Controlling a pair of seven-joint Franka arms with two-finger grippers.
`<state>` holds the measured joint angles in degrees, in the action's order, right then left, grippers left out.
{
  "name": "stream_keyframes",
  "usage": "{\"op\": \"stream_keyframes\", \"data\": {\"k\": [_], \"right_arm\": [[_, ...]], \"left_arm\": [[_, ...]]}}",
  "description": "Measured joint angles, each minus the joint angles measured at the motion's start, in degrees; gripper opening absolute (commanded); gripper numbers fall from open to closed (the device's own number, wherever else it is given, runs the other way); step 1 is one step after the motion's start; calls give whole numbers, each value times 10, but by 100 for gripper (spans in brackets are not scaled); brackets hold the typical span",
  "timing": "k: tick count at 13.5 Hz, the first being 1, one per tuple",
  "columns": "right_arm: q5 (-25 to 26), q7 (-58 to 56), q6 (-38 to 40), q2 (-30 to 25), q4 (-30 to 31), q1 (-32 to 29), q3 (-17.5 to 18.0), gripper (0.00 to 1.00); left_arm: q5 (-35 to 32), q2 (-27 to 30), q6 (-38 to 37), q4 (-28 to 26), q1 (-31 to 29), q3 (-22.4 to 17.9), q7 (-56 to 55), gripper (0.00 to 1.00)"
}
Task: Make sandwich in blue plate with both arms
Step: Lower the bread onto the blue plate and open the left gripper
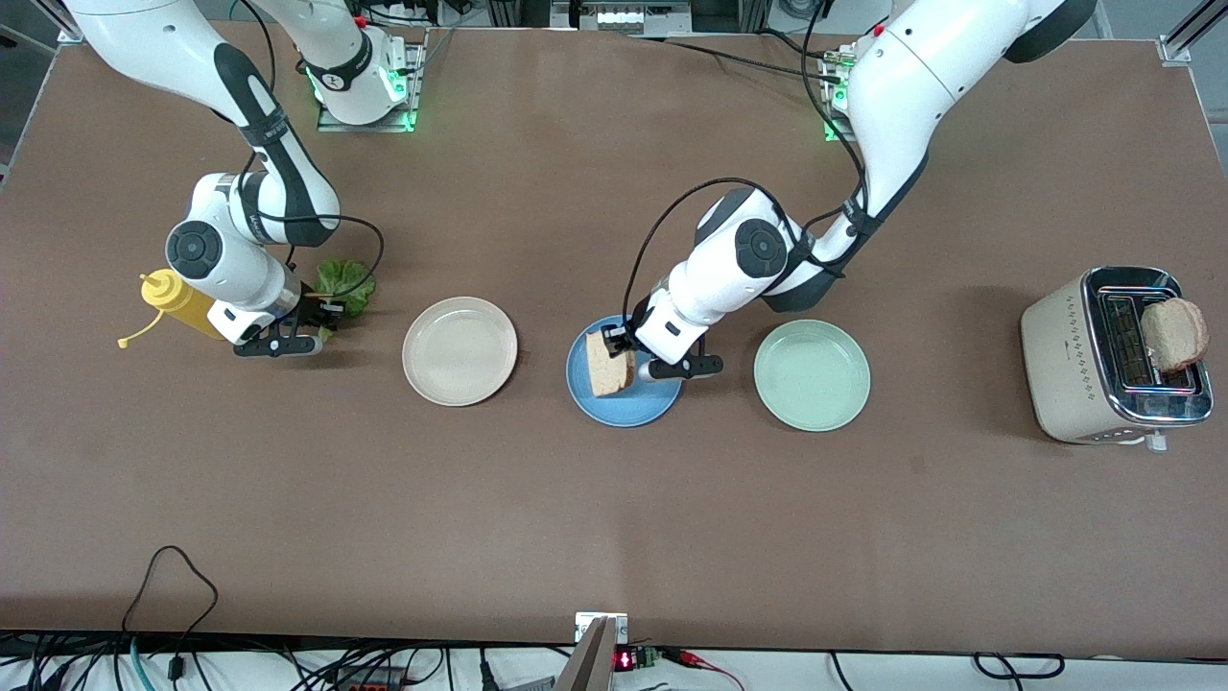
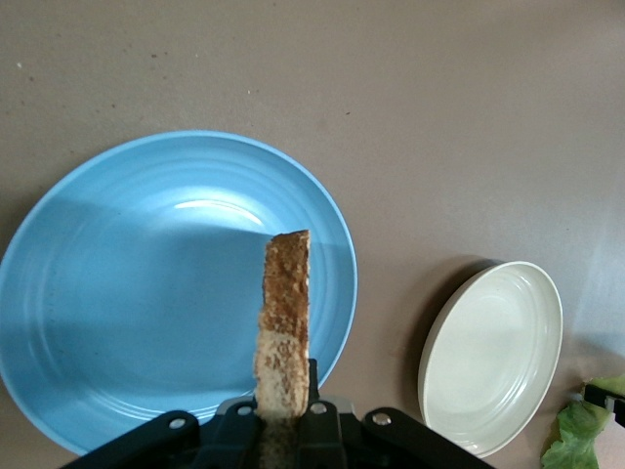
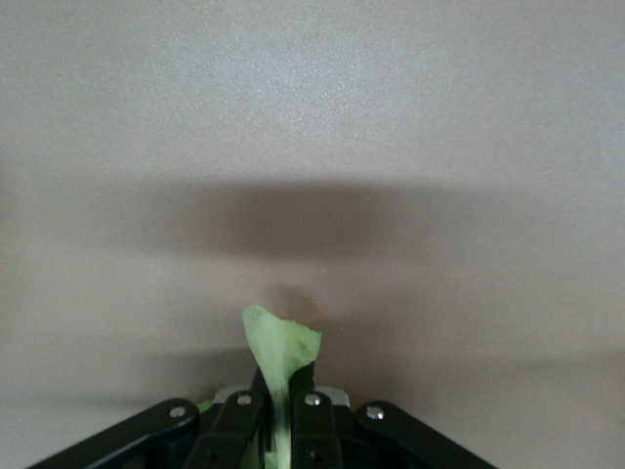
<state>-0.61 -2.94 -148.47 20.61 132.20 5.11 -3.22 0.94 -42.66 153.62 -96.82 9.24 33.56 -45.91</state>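
- The left hand [image 1: 614,347] is clamped on a bread slice [image 1: 608,365], held on edge over the blue plate [image 1: 624,408]; in the left wrist view the slice [image 2: 283,322] rises from between the fingers with its brown crust showing.
- The right hand [image 1: 321,321] is closed on a lettuce leaf [image 1: 345,283], toward the right arm's end of the tabletop [image 1: 614,518] from the blue plate.
- A yellow squeeze bottle [image 1: 177,299] lies just beside that hand.
- A cream-white plate [image 1: 460,350] sits between the leaf and the blue plate.
- A pale green plate [image 1: 812,374] sits beside the blue plate, toward the left arm's end.
- Well apart from the blue plate at that end, a toaster [image 1: 1113,355] holds a second bread slice [image 1: 1172,333].
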Motion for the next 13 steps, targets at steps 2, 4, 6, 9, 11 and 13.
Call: {"op": "stream_keyframes", "data": {"k": [2, 4, 6, 9, 11, 13], "right_arm": [[0, -2, 0, 0, -1, 0, -1, 4], [0, -4, 0, 0, -5, 0, -1, 1], [0, -4, 0, -1, -13, -1, -2, 0], [0, -4, 4, -2, -25, -1, -4, 0], [0, -4, 48, -5, -51, -1, -5, 0], [0, 0, 132, -10, -102, -1, -5, 0]], "left_arm": [[0, 0, 2, -2, 0, 0, 0, 100], [0, 0, 5, -2, -5, -2, 0, 100], [0, 0, 5, -3, -19, -4, 1, 100], [-1, 5, 5, -16, -41, -4, 7, 100], [-3, 25, 6, -36, -65, -4, 22, 100], [-5, 64, 2, -59, -88, -4, 25, 100]]}}
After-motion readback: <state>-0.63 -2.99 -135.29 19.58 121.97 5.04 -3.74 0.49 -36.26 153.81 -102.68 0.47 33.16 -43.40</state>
